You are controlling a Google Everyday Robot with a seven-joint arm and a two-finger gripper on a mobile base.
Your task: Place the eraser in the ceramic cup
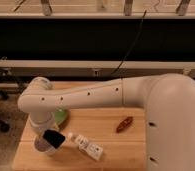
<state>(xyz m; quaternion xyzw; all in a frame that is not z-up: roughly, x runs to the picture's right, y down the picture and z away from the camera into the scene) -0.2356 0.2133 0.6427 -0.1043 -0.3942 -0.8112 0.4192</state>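
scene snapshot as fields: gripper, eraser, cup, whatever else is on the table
gripper: low over the table's front-left corner, directly at the ceramic cup
eraser: black block, tilted, at the cup's mouth
ceramic cup: white, upright, partly hidden by the eraser
green plate: behind the cup, partly under the arm
bottle: white, lying on its side, right of the cup
red-orange object: further right, apart from everything else

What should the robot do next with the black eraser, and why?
Probably lower a little: the hand hangs just above the ceramic cup, with the eraser over its mouth, seemingly not down inside yet.
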